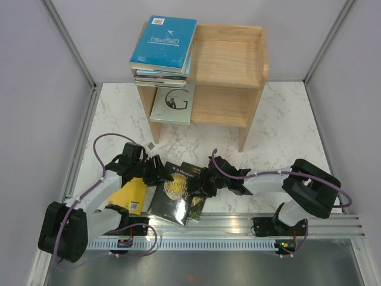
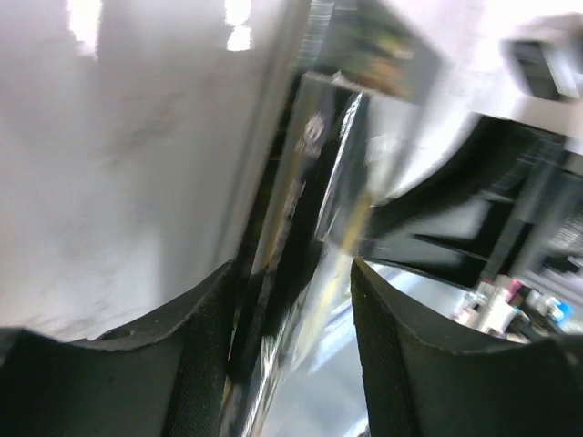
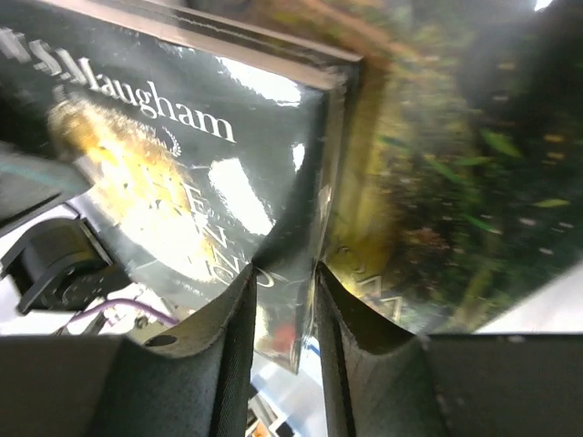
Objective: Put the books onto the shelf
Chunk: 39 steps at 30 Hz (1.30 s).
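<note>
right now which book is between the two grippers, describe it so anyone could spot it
Look at the near edge of the marble table, about midway along. Of the three books there, it is the middle one: the black book, glossy with gold lettering, flanked by the yellow book on its left and the green illustrated book on its right.

I see the shelf (image 1: 229,71) at the back of the table (image 1: 280,137), with a book stack (image 1: 164,44) on the left end of its upper tier and one book (image 1: 172,102) on the tier below. In front, the Maugham book (image 1: 172,193) sits between the left gripper (image 1: 156,173) and the right gripper (image 1: 199,182), overlapping another book (image 1: 197,208). A third book (image 1: 132,195) lies to the left.
</note>
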Each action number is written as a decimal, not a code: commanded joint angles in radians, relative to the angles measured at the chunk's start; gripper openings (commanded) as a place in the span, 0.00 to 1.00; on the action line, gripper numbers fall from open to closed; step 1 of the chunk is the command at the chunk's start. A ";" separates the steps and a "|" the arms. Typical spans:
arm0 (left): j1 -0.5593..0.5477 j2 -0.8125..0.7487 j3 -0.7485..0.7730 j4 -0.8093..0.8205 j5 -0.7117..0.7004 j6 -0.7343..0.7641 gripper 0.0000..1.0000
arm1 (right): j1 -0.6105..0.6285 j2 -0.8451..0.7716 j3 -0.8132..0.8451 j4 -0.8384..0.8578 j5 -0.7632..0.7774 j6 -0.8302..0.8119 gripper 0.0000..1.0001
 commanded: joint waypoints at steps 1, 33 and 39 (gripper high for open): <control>-0.023 -0.071 -0.018 0.239 0.355 -0.156 0.56 | 0.019 0.081 -0.006 0.070 0.067 0.002 0.30; -0.008 -0.174 0.403 -0.051 0.315 -0.203 0.02 | -0.040 -0.439 0.202 -0.404 0.145 -0.262 0.98; -0.006 -0.158 0.419 -0.057 0.294 -0.198 0.02 | -0.053 -0.504 0.175 -0.402 0.148 -0.254 0.98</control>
